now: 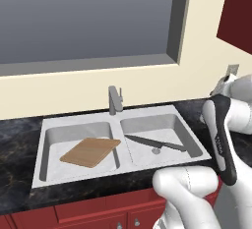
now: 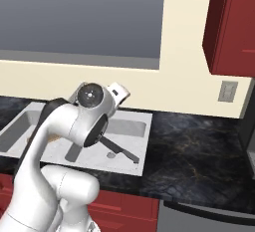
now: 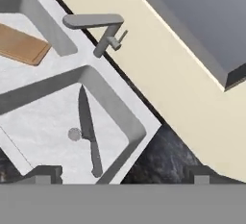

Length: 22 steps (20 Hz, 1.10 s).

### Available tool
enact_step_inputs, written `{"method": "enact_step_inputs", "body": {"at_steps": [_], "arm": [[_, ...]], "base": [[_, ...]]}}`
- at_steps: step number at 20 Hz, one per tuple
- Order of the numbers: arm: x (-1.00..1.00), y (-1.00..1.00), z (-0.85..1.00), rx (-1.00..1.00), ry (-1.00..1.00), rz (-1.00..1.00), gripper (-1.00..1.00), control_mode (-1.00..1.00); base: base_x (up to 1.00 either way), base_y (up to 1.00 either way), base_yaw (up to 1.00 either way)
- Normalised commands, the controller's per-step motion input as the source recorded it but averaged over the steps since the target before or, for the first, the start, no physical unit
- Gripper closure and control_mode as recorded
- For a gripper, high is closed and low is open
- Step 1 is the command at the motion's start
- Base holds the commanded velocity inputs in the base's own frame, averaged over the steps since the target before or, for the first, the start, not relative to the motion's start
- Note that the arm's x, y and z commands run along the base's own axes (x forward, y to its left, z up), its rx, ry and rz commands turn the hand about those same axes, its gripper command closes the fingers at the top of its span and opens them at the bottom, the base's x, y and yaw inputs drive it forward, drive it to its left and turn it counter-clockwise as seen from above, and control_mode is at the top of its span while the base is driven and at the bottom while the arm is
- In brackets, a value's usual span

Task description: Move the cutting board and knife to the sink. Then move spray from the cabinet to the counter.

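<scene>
The light-tan cutting board [image 1: 91, 151] lies tilted in the left basin of the steel sink [image 1: 74, 121]; the hand view catches its corner [image 3: 19, 45]. The knife [image 1: 155, 143] rests on the floor of the right basin beside the drain, dark blade toward the faucet [image 3: 89, 129]. My gripper [image 3: 124, 175] hangs above the right basin's outer rim, open, with nothing between its fingertips [image 3: 45, 172]. The dark red wall cabinet [image 2: 234, 22] sits at the upper right, its panels closed. The spray is hidden. Black veined counter [image 2: 199, 146] stretches to the right of the sink.
A grey faucet [image 1: 114, 99] stands behind the divider between the basins. A wall outlet [image 2: 227, 91] sits under the cabinet. Red drawer fronts [image 1: 98, 212] run below the counter edge. A large window [image 1: 83, 16] spans the wall above the sink.
</scene>
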Motion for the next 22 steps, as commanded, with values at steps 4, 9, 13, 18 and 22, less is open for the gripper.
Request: {"method": "enact_step_inputs", "body": {"at_steps": [4,9,13,18,22], "arm": [[-0.36,0.02,0.72,0.28,-0.02,-0.45,-1.00,-1.00],[-0.71,0.03,0.38,0.35,-0.03,-0.53,-1.00,-1.00],[-0.82,0.09,0.04,0.43,-0.11,-0.57,-1.00,-1.00],[-0.51,0.07,0.00,0.47,-0.14,-0.49,-1.00,-1.00],[-0.01,0.00,0.05,0.21,0.00,-0.05,-1.00,-1.00]], "base": [[0.00,0.00,0.00],[0.00,0.00,0.00],[0.00,0.00,0.00],[0.00,0.00,0.00],[0.00,0.00,0.00]]}}
